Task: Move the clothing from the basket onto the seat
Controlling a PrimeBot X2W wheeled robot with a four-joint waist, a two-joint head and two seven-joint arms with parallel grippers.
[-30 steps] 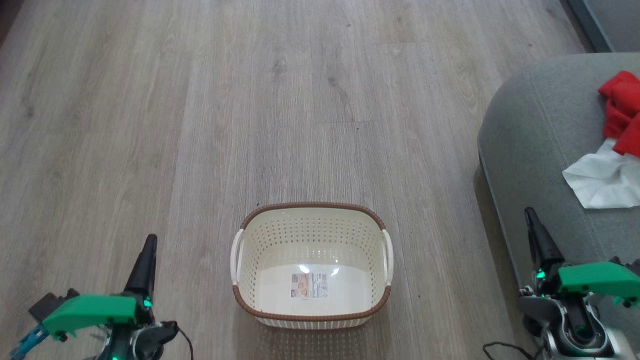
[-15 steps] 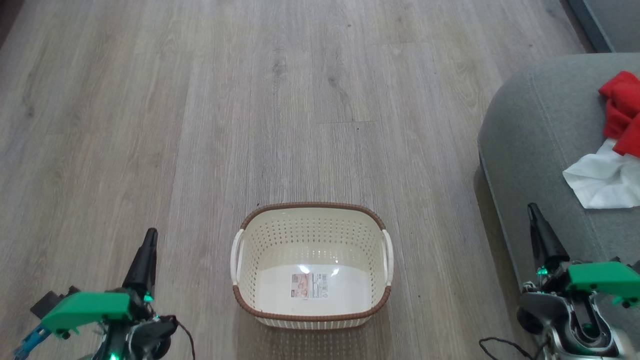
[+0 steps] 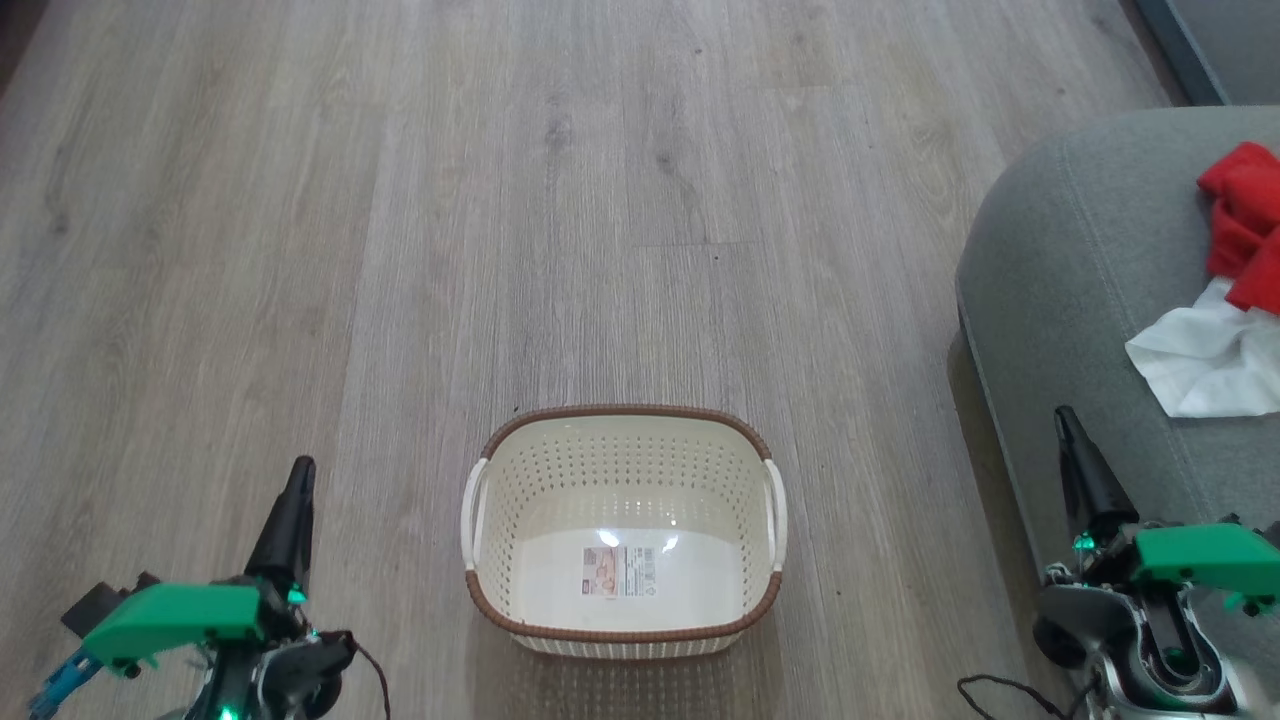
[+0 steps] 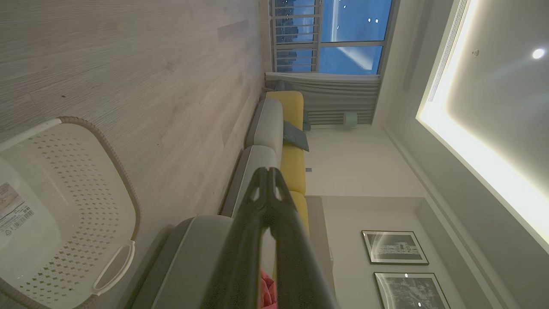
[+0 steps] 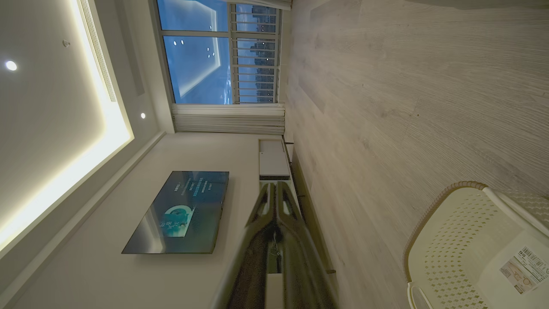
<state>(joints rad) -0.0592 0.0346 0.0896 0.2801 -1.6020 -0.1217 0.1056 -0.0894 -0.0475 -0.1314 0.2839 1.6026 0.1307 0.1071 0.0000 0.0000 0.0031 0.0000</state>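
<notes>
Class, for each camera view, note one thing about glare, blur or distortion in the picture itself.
Head view: sharp, with white glare spots on the basket bottom beside its label. Left wrist view: the left claw is blurred toward the bottom edge; the ceiling light strip is blown out. Right wrist view: the right claw blurs likewise, and the picture lies sideways.

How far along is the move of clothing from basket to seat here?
Done: the basket is empty down to its bottom label, and the red garment and the white garment lie on the grey seat. In hand: nothing; the left gripper and right gripper are shut and empty, either side of the basket. Left: no clothing visible to move.
</notes>
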